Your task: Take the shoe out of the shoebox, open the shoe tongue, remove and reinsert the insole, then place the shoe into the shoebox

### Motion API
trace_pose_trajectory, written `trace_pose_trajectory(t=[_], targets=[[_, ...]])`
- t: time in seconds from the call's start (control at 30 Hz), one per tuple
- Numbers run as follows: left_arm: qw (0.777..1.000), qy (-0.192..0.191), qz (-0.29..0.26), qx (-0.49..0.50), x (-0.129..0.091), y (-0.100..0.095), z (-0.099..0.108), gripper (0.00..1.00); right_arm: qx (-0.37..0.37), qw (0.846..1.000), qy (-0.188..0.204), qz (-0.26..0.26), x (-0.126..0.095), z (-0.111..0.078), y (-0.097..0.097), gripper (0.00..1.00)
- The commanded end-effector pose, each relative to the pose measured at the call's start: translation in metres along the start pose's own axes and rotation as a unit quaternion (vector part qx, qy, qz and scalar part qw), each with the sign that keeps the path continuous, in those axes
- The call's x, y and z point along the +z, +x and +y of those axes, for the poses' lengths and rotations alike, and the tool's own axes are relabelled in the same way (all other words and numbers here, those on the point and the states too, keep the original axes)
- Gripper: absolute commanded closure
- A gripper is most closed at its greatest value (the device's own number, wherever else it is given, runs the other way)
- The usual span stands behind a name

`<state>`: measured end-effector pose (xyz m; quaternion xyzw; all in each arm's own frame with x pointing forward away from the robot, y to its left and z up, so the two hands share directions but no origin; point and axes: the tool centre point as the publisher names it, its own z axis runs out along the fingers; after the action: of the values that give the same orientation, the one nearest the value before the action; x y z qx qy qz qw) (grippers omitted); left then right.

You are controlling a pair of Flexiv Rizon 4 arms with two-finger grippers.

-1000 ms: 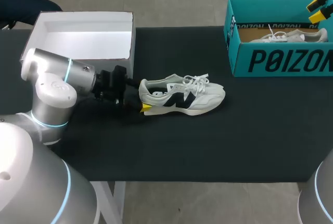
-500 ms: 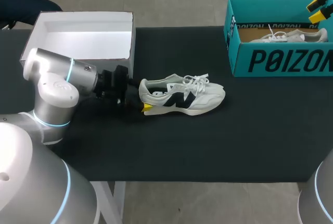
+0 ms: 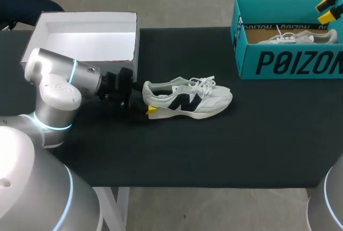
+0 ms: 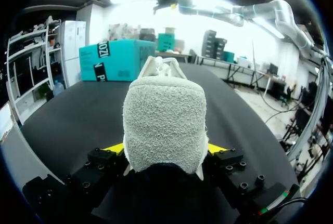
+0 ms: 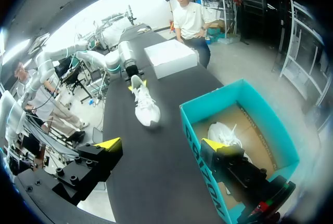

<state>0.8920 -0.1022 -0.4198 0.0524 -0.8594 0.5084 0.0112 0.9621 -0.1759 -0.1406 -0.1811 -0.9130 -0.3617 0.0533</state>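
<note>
At the upper left of the head view an open white box [image 3: 80, 38] stands on the black table [image 3: 241, 150], just behind the left arm. The left gripper [image 3: 147, 101] comes in low from the left and pinches the heel of the shoe [image 3: 187, 98] from its two sides. In the left wrist view the heel [image 4: 164, 122] fills the space between the two yellow tips and both seem to press on it. This hold probably keeps the shoe steady, so that the tongue and the insole can be worked on from above.

The shoe is in the middle of the table, outside the shoebox and upright on its sole. Its long axis runs left to right across the frame, with the heel to the left at the gripper and the toe to the right, toward the shoebox. The side with the dark mark faces the camera, and the laces lie loose on top.

At the upper right the teal shoebox [image 3: 289, 62] is open, with a second shoe [image 3: 300, 37] inside it. The right gripper [image 3: 329, 7] hangs over its far corner with the fingers spread and nothing between them, likely waiting for its turn.
</note>
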Motion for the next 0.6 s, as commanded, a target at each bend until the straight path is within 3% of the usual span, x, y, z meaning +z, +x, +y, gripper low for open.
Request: trace_pose_trajectory(t=[0.03,0.6], targets=[[1.000,-0.003,0.003,0.000,0.0014,-0.0001,0.0004,1.00,0.000,1.000,0.001,0.000,0.0000,0.0000,-0.0001,0.00],[1.000,-0.004,0.002,0.002,0.0009,-0.0005,-0.0010,1.00,0.000,1.000,0.001,0.000,0.0000,0.0000,-0.0001,0.00]])
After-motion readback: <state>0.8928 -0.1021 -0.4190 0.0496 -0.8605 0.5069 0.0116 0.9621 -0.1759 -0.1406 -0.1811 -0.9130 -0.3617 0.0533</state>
